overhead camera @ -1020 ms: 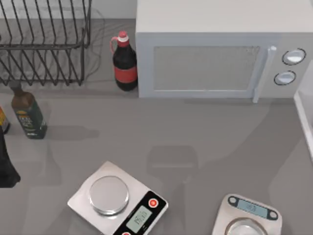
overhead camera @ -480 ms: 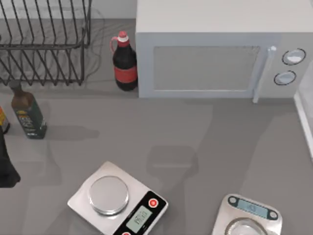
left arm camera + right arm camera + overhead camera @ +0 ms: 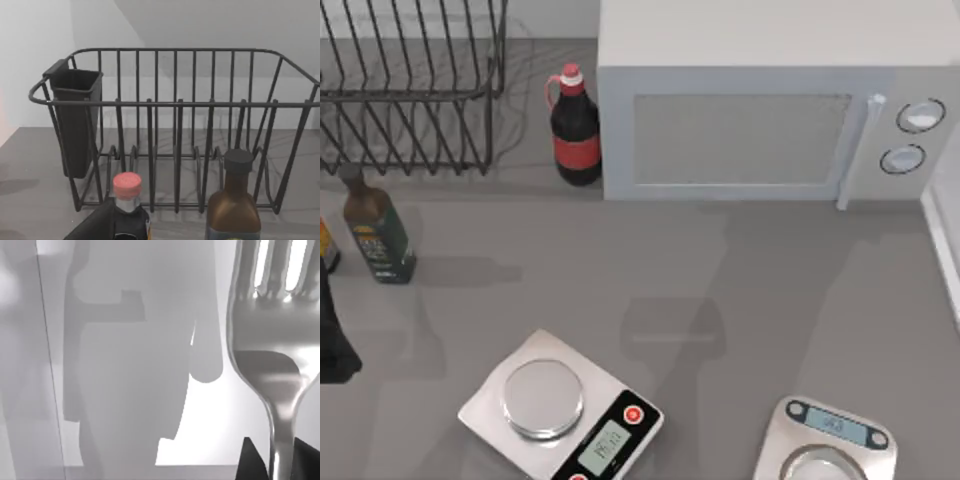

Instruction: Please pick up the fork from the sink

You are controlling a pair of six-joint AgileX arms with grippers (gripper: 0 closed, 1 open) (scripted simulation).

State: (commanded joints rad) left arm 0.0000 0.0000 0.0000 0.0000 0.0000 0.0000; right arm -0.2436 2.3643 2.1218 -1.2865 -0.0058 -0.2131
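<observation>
The fork (image 3: 272,335) is shiny silver metal and looms close in the right wrist view, tines pointing away from the camera. Its narrow handle runs down between two dark fingers (image 3: 250,462) of my right gripper (image 3: 280,462), which is shut on it. Behind the fork lies a pale, smooth surface crossed by grey shadows; I cannot tell whether the fork touches it. A white rim (image 3: 945,250) at the top view's right edge looks like the sink's edge. My left arm (image 3: 330,340) is a dark shape parked at the left edge.
A microwave (image 3: 770,110) stands at the back. A red-labelled bottle (image 3: 575,125) sits beside it, with a wire dish rack (image 3: 410,90) at the back left. A brown bottle (image 3: 378,235) stands at the left. Two kitchen scales (image 3: 560,410) (image 3: 825,445) sit near the front.
The faint arm shadows on the counter have drifted to the left. The left arm and the objects on the counter have stayed put.
</observation>
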